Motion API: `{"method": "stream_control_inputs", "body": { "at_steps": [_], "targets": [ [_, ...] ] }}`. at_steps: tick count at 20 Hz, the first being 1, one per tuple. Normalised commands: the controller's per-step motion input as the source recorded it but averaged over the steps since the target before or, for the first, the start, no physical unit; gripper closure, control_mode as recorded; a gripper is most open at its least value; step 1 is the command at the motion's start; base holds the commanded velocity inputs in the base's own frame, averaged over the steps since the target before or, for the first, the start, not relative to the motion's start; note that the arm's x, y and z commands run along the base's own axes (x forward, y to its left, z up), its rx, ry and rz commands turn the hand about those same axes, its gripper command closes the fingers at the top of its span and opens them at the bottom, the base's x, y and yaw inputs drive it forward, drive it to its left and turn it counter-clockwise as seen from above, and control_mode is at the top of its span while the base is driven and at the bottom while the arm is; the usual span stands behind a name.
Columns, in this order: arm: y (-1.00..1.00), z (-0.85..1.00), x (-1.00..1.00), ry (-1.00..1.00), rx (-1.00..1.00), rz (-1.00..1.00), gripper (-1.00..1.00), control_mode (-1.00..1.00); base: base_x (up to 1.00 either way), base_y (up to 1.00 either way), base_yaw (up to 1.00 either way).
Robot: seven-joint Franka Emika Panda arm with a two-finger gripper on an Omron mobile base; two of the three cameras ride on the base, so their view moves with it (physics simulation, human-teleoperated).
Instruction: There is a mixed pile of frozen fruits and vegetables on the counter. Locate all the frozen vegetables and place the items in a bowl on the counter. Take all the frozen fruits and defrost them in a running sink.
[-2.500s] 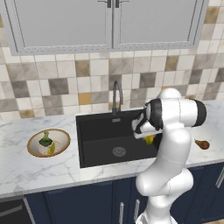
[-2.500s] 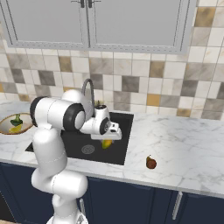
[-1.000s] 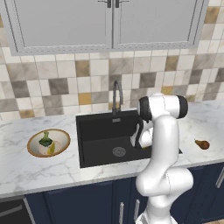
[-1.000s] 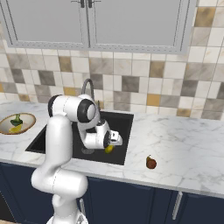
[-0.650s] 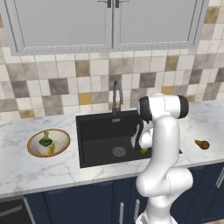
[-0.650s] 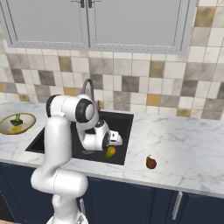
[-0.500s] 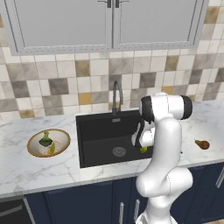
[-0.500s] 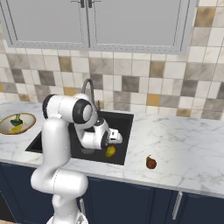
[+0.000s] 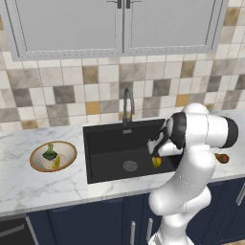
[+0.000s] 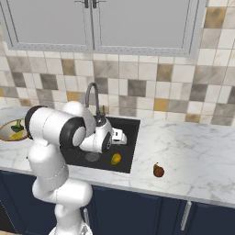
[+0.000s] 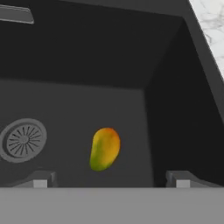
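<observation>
The yellow-green fruit (image 11: 104,148) lies loose on the floor of the black sink (image 9: 109,143), right of the round drain (image 11: 24,140). My gripper (image 11: 109,181) hangs open just above it, a fingertip on either side and nothing between them. The hand (image 9: 154,149) reaches down into the basin's right half, with the fruit (image 9: 156,162) below it. A brown pear-shaped fruit (image 9: 221,158) sits on the marble counter (image 10: 193,147) right of the sink. The bowl (image 9: 36,155) on the left holds the dark-green lump (image 9: 49,153) and the slim yellowish piece (image 9: 56,162).
A dark gooseneck tap (image 9: 126,103) stands behind the sink. The basin's right wall (image 11: 183,113) is close beside the fruit. Tiled wall and grey upper cabinets (image 9: 119,24) rise behind the counter. My own arm (image 10: 55,133) stands in front of the sink.
My gripper has opened and let go of the yellow-green fruit, which now rests on the sink floor. The hand has drawn up a little from it.
</observation>
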Motion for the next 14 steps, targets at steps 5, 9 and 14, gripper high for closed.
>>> {"method": "stream_control_inputs", "body": {
  "at_steps": [5, 9, 14],
  "targets": [
    [0.11, 0.61, -0.52, 0.0, -0.01, -0.03, -1.0, -1.0, 0.0, 0.0, 0.0],
    [0.0, 0.47, -0.55, 0.02, 0.0, -0.07, -1.0, -1.0, 0.0, 0.0, 0.0],
    [0.0, 0.67, -0.5, 0.05, 0.04, -0.06, -1.0, -1.0, 0.0, 0.0, 0.0]
  ]
}}
